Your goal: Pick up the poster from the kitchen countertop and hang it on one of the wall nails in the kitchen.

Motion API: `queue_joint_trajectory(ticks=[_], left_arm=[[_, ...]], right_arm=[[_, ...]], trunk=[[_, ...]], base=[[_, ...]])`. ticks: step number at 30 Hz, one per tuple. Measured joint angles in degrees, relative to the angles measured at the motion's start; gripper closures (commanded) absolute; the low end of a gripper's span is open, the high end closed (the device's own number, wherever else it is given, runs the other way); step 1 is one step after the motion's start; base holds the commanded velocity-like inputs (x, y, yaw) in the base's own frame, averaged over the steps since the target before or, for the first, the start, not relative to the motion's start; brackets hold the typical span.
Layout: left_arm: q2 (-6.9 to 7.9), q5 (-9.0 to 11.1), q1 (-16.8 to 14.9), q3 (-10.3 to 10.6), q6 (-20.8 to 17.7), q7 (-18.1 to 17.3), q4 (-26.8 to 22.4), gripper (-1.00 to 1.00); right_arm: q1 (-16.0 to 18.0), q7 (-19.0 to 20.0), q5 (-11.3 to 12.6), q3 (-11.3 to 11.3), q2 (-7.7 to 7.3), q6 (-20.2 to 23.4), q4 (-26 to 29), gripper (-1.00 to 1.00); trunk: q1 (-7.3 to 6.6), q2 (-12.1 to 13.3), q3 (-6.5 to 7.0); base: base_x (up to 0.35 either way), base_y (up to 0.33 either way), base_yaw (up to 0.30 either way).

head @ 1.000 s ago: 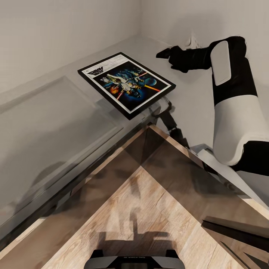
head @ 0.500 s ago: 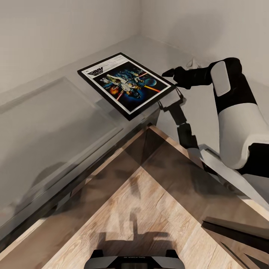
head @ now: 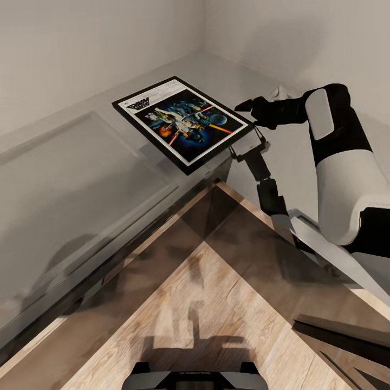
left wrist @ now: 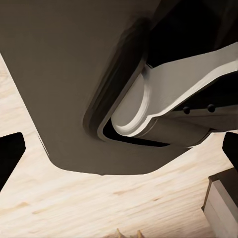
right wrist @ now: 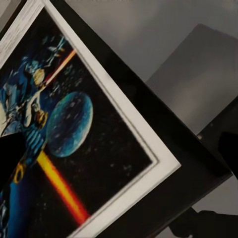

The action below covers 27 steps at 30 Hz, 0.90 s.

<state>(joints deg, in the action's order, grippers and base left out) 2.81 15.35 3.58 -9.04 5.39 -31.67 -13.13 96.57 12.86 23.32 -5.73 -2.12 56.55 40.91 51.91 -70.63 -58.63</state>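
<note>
Poster (head: 183, 121) lies flat on the light grey surface (head: 81, 162), far centre in the head view, title strip toward the far left, one corner pointing near-right. Its black frame and white border are whole in this view; the artwork's figures are too small to read.

Right arm (head: 338, 162) comes in from the right, elbow bent, forearm reaching left toward the poster's right corner. Right tool (head: 245, 104) sits just beside that corner; the head view does not show whether it touches the frame. In the right wrist view the poster (right wrist: 89, 139) is seen close, cut off on several sides, its corner sticking out over the grey surface. The two dark fingertips (right wrist: 10, 156) stand at opposite edges of that picture, well apart, clamped on nothing.

Left tool (left wrist: 119, 158): dark fingertips at the two sides of the left wrist view, spread apart, over pale wood floor (left wrist: 99, 203). A dark body panel and a pale grey joint of the robot block most else there.

Dark glossy cabinet fronts (head: 227, 227) below the surface carry reflections, hard to make out.
</note>
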Motion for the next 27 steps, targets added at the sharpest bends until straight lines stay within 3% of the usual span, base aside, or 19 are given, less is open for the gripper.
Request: queue_joint_trajectory(ticks=[27], left_arm=[[0.05,0.0,0.0,-0.09,0.01,0.0,0.0,-1.0]], right_arm=[[0.55,-0.3,-0.38,-0.02,0.39,-0.16,-0.83,-1.0]], trunk=[[0.0,0.0,0.0]], base=[[0.027,0.0,0.0]])
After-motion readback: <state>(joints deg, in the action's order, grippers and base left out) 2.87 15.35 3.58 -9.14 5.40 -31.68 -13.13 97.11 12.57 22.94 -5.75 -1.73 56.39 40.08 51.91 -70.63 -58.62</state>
